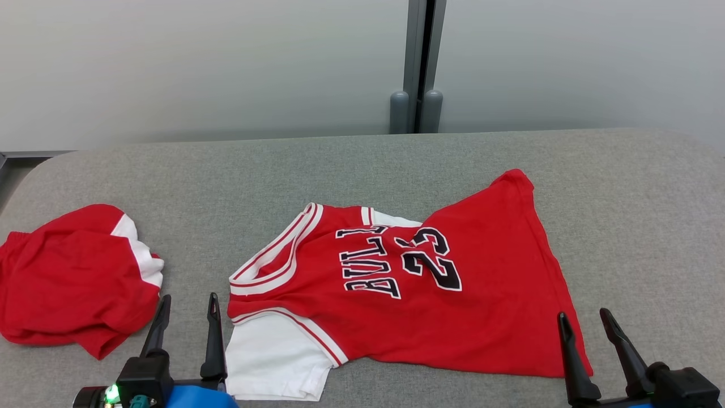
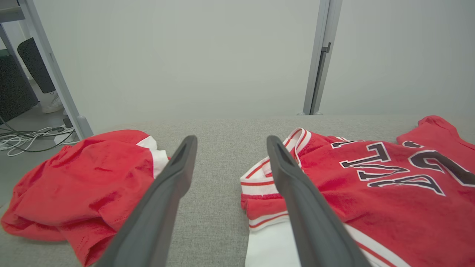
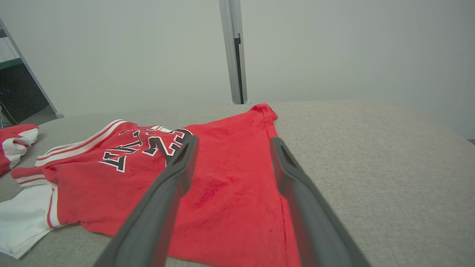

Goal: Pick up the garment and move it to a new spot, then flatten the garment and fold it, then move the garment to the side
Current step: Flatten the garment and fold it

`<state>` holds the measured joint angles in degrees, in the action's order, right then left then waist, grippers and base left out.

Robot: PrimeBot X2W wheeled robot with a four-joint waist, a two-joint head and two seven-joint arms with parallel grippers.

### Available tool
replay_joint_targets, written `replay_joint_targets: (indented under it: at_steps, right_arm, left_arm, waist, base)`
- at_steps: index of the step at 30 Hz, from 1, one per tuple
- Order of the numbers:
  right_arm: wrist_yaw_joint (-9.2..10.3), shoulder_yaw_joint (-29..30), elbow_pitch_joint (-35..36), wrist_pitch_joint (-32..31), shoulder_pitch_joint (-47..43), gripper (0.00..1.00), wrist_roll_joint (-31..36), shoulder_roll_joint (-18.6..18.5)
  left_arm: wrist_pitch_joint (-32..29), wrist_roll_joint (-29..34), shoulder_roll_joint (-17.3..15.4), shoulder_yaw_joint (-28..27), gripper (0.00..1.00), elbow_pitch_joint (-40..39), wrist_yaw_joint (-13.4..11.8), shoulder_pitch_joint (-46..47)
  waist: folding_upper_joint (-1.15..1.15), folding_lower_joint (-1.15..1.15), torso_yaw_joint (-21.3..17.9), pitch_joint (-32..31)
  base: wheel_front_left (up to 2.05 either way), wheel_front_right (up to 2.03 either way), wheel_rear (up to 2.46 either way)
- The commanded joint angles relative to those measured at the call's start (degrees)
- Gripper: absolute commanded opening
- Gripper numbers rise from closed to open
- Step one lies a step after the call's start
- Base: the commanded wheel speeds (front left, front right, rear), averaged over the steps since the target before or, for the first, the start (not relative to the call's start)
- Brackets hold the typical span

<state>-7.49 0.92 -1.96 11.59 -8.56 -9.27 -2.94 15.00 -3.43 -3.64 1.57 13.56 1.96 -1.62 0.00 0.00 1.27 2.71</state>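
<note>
The garment [image 1: 453, 317], a red jersey with white trim, white sleeves and dark "BULLS 23" lettering, lies spread but wrinkled on the grey cloth-covered table [image 1: 623, 198], its neck toward the left. My left gripper [image 1: 190, 297] stands open just left of the white sleeve, with nothing between its fingers. In the left wrist view the left gripper [image 2: 231, 139] frames bare table, with the jersey collar [image 2: 267, 174] beside its right finger. My right gripper [image 1: 582, 313] is open at the jersey's hem corner. In the right wrist view it [image 3: 233, 139] hovers over the red fabric [image 3: 230, 178].
A second red and white garment [image 1: 73, 277] lies crumpled at the table's left end, seen also in the left wrist view [image 2: 85, 181]. A pale wall with a grey post [image 1: 416, 68] stands behind the table. Cables [image 2: 26, 137] lie on the floor at left.
</note>
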Motion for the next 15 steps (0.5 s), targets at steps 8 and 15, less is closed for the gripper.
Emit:
replay_joint_targets:
  at_steps: [8,15]
  right_arm:
    - [-0.01,2.0,-3.4,-1.1,1.2,1.0,1.3,0.0]
    - [-0.02,4.7,-12.2,-0.3,4.0,1.0,1.8,0.0]
  left_arm:
    - [0.3,-1.1,0.2,1.4,1.0,3.7,0.5,-0.6]
    - [0.3,-2.4,0.3,2.3,1.0,11.5,0.9,1.0]
  waist:
    - [0.0,0.0,-0.2,0.5]
    - [0.0,0.0,-0.2,1.7]
  base:
    - [0.0,0.0,0.0]
    - [0.0,0.0,0.0]
